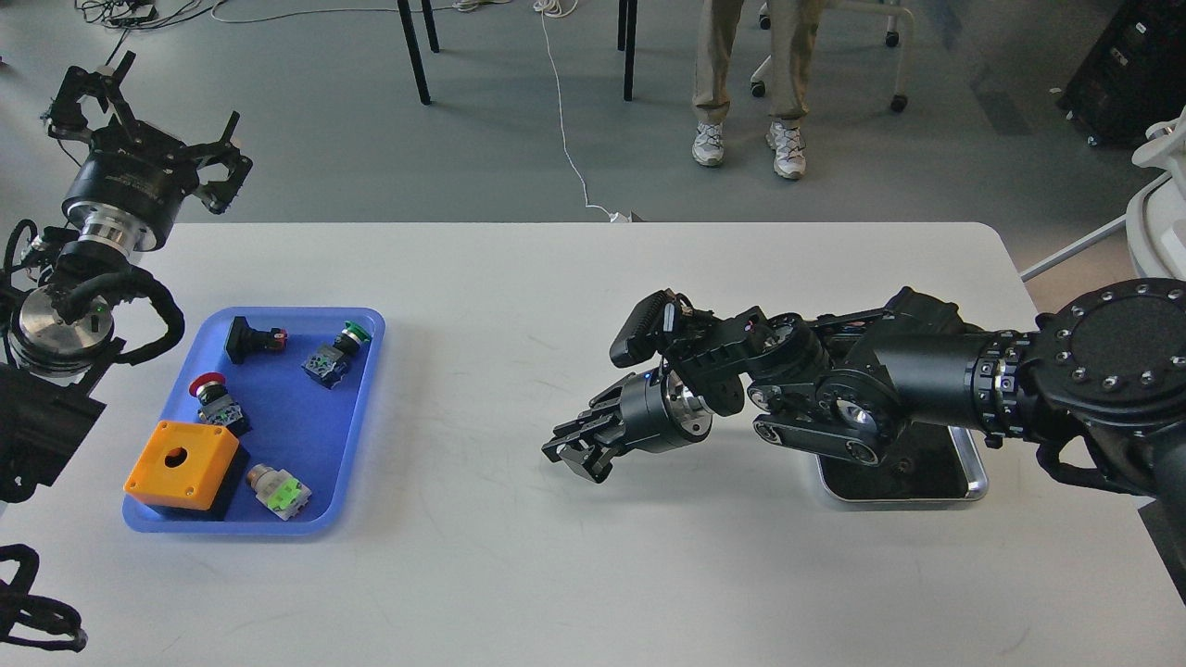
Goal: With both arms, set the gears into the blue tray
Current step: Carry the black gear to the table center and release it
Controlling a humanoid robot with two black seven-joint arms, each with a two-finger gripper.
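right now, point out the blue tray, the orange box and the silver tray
blue tray (369, 320): head view, bare far right corner of its rim.
orange box (206, 465): head view, top face right of its round hole.
silver tray (975, 482): head view, shiny right rim, clear of the arm.

One blue tray (371, 389), one orange box (208, 468), four push-buttons (335, 355)

The white table (519, 574) lies bare between the blue tray (371, 408) and the silver metal tray (975, 472), and along its near edge. Inside the blue tray, the orange box (181, 460) fills the near left corner; push-buttons (red-capped (215, 396), green-capped (339, 352)) crowd the rest. The right arm (889, 389) stretches low over the silver tray, its gripper (576, 446) blocking mid-table. The left gripper (153, 130) hangs beyond the far left corner.
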